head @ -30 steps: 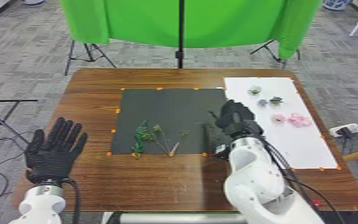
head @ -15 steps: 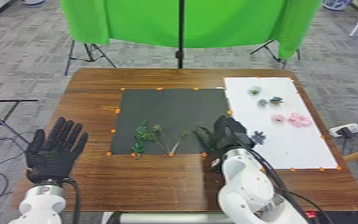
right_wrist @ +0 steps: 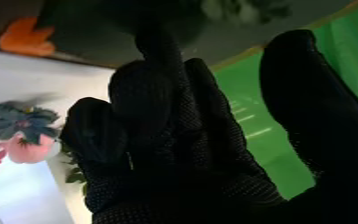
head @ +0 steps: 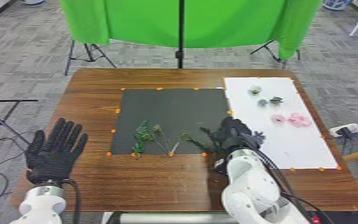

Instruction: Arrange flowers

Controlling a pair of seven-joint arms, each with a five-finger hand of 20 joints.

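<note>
Left hand: spread, tabletop 9 o'clock
Right hand: fingers together, thumb apart
Green stems: black mat, 7 o'clock
Pink flowers: white sheet, 3 o'clock
Blue-grey flower: beside right hand

The surface is brown with darker wood grain, the one sheet dark grey, the other sheet plain white, the tabs orange. On the white, two blooms are pink and the small flower whitish with green; the rosette is dusky blue-grey. The sprig is deep green. Both arms are white, the left hand and right hand black, with a fine mesh pattern on the right one. The curtain is vivid green, the floor mottled grey.
</note>
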